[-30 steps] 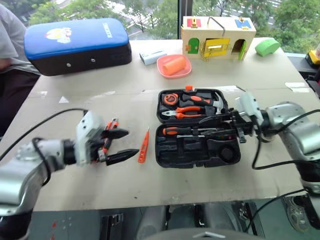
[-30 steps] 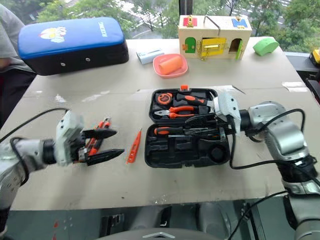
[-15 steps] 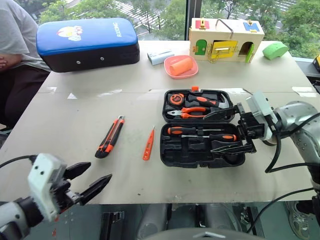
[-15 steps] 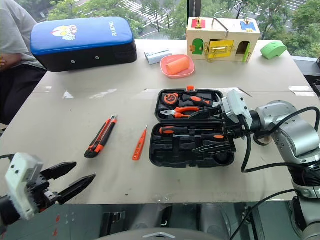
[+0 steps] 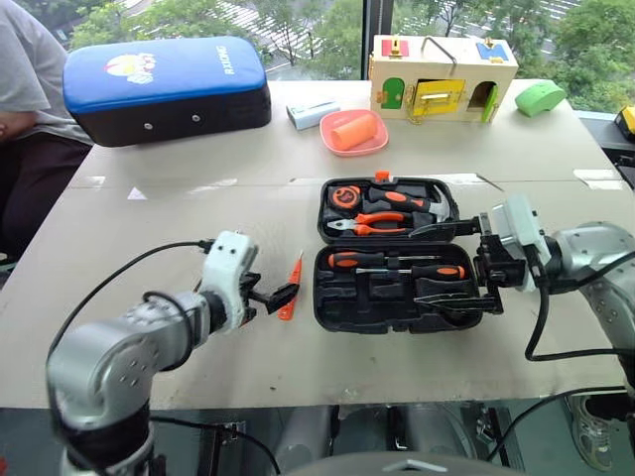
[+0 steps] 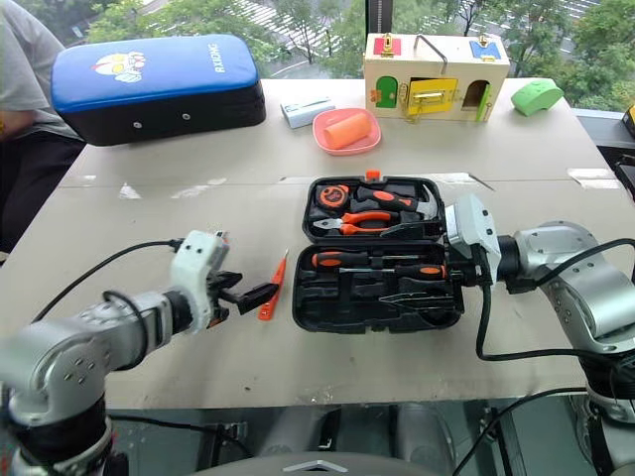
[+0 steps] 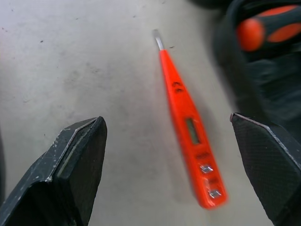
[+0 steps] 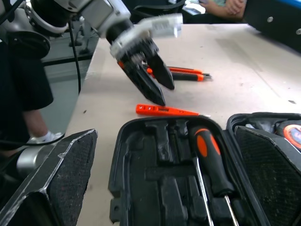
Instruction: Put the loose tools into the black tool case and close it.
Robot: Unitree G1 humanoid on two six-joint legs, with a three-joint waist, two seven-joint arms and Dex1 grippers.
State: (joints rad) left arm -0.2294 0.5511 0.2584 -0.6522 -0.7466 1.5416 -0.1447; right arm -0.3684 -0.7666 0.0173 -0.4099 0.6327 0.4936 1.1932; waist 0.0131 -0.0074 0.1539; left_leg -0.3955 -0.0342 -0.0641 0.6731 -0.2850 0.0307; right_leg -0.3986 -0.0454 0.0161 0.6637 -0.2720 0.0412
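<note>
the left claw (image 5: 279, 297) gapes wide and empty, the slim orange tester screwdriver (image 7: 188, 127) on the surface (image 5: 149, 228) between its fingers. the right claw (image 5: 451, 266) spreads empty over the open black tool case (image 5: 392, 297). far beyond the left claw, the blue padded case (image 5: 164, 84) bears unreadable white lettering.

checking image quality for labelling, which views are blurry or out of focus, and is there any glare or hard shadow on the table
Left wrist view: the orange tester screwdriver is fairly sharp, the case edge and screwdriver handle at the corner are smeared. Right wrist view: the black tool case is clear, the left gripper slightly soft, the near fingers fairly sharp. Head views: even daylight, faint sheen on the table, only soft shadows.
</note>
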